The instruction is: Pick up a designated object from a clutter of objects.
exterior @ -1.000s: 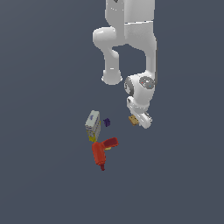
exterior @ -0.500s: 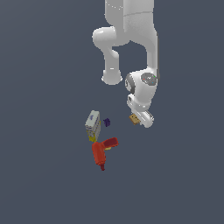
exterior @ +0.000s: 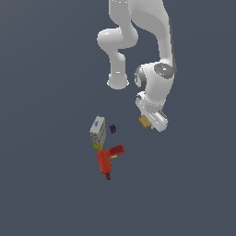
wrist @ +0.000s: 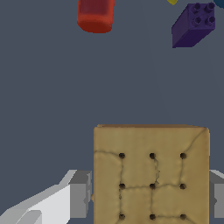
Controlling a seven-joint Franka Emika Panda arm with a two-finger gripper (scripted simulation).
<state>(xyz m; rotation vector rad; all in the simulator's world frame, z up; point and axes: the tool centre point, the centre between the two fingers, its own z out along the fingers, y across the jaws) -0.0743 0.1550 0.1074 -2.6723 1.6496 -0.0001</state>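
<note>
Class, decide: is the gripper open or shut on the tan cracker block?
Shut on it: in the wrist view both fingers press the cracker block's opposite sides.

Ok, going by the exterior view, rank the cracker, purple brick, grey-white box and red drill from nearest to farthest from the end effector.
1. Cracker: right at the end effector, between its fingers.
2. Purple brick: toward the exterior view's left.
3. Grey-white box: just beyond the brick, further left.
4. Red drill: lower left, farthest.

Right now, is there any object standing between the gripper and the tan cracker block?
Nothing visible does. In the wrist view the tan cracker block sits directly between the gripper fingers; the purple piece and red drill lie apart.
</note>
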